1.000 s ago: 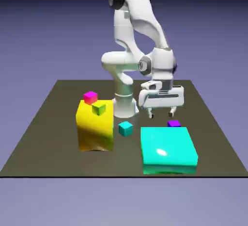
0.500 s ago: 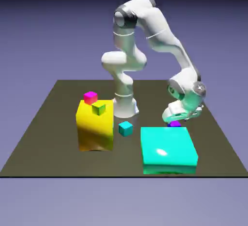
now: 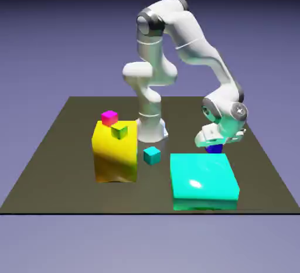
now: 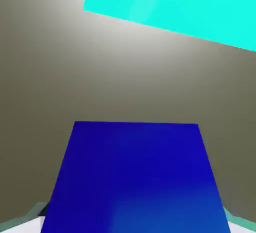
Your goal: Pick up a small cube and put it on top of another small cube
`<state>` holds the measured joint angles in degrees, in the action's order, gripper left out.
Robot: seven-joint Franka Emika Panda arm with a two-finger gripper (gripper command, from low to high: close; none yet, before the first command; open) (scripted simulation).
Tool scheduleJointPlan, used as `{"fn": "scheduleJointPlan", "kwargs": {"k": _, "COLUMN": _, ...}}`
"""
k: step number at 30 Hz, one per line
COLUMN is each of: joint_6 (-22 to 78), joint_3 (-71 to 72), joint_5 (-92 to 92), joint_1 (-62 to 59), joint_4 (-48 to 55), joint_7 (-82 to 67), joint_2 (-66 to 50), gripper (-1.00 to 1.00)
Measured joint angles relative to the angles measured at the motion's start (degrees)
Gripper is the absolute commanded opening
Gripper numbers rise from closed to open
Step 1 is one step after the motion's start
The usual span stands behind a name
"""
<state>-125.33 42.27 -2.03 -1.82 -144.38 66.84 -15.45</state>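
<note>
With gripper (image 3: 214,144) clamped on the small cube (image 4: 136,177), best to lift straight up, clearing the big cyan block (image 3: 203,181) before swinging toward another small cube.

A blue-violet small cube (image 4: 137,177) fills the lower half of the hand view, sitting large between the gripper (image 4: 135,222), whose pale finger tips (image 4: 20,222) barely show at the bottom corners, closed against its sides. Beyond it stretches the dull brown table (image 4: 75,72), and a big cyan block (image 4: 185,4) crosses the top right on a slant.
</note>
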Motion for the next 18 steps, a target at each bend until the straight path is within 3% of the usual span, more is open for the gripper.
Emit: {"fn": "scheduleJointPlan", "kwargs": {"k": 18, "joint_6": -0.67, "joint_3": -19.08, "joint_5": 20.84, "joint_1": 8.74, "joint_4": -23.08, "joint_7": -44.85, "joint_2": 30.92, "gripper": -1.00}}
